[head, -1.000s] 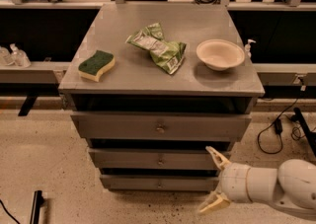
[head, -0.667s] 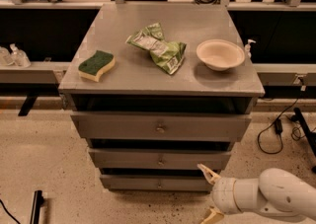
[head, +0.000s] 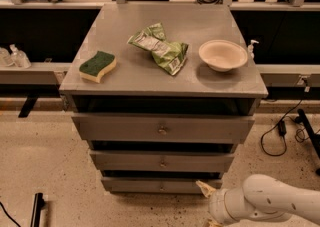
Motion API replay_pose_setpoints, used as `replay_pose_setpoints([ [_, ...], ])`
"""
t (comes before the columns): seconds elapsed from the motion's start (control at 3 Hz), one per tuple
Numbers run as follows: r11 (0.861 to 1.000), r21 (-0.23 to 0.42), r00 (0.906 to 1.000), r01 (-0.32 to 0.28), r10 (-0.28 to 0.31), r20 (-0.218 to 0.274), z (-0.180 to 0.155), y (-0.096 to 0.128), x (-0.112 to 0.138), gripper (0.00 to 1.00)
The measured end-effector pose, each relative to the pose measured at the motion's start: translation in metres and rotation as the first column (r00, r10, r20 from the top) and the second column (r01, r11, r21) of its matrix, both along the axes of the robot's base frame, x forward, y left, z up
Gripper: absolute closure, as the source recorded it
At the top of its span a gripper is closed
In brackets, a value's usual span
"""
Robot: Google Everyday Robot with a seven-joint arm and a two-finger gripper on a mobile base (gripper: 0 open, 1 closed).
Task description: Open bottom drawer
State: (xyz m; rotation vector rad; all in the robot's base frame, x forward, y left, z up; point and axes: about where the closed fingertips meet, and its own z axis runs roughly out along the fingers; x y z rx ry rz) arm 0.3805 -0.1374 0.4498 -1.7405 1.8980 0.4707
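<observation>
**Ann:** What sits on the grey cabinet [head: 175, 18]?

**Ben:** A green and yellow sponge [head: 97, 66] is on the left of the cabinet's top. A crumpled green chip bag [head: 160, 48] is in the middle. A pale bowl [head: 222, 55] is on the right.

**Ann:** Where is the bottom drawer [head: 145, 185]?

**Ben:** It is the lowest one in the cabinet, under the top drawer [head: 125, 128] and the middle drawer [head: 130, 162]. Its little knob [head: 161, 187] is in the middle of its front.

**Ann:** And the gripper [head: 208, 205]?

**Ben:** It is low down by the cabinet's front right corner. Its fingers [head: 205, 188] are spread apart and hold nothing. The upper one is just beside the drawer's right end. The knob is left of the gripper and a bit higher.
</observation>
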Motion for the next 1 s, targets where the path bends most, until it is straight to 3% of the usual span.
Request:
replay_pose_setpoints([
  [0.33, 1.0, -0.015, 0.9977, -0.026, 0.025, -0.063, -0.016, 0.004, 0.001, 0.0],
  [0.67, 0.997, -0.075, 0.9951, -0.034, 0.027, -0.096, -0.053, -0.005, 0.014, 0.0],
  [1.0, 0.994, -0.108, 0.9938, -0.002, -0.011, -0.111, -0.096, -0.031, 0.023, 0.0],
])
